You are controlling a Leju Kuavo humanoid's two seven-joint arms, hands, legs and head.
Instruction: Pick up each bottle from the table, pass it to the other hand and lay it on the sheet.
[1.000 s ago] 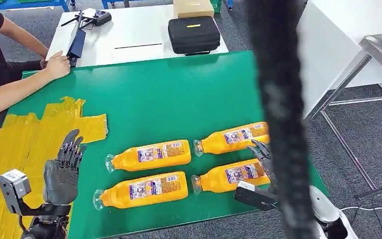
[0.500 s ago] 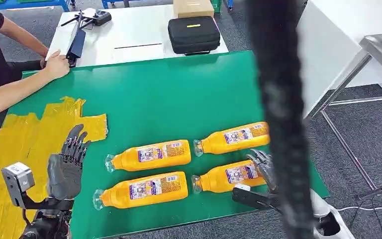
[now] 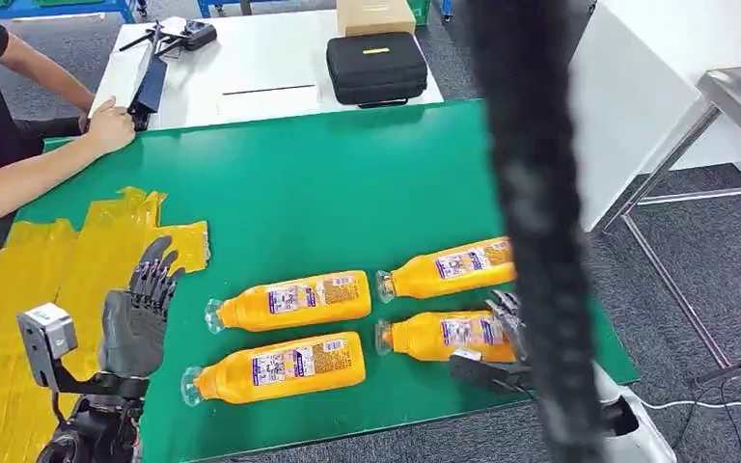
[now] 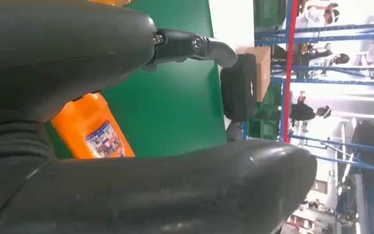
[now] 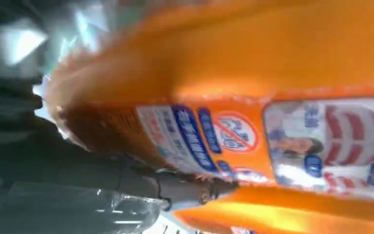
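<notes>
Right hand [image 3: 505,323]: at the near right of the green table [image 3: 328,183], its dark fingers [image 3: 504,311] lying against the base end of the near right bottle [image 3: 439,336]. A blurred black strip [image 3: 531,222] crossing the head view hides much of the hand, so I cannot tell whether the fingers are closed round the bottle or just touching it.
Right wrist view: the orange bottle body [image 5: 272,112] sits right up against the camera, with a dark finger [image 5: 185,187] pressed along its labelled side.
Near right bottle: lying flat on the table, cap toward the left.
Other bottles: far right bottle [image 3: 449,267], far left bottle [image 3: 294,300] and near left bottle [image 3: 275,367], all lying flat with caps toward the left, none touched.
Left hand [image 3: 138,313]: raised over the table's near left, fingers apart and pointing away, holding nothing, just left of the two left bottles.
Yellow sheet [image 3: 29,289]: spread on the left of the table, partly under the left hand.
Person [image 3: 19,145]: seated at the far left, one hand on the white table [image 3: 251,72] beyond.
</notes>
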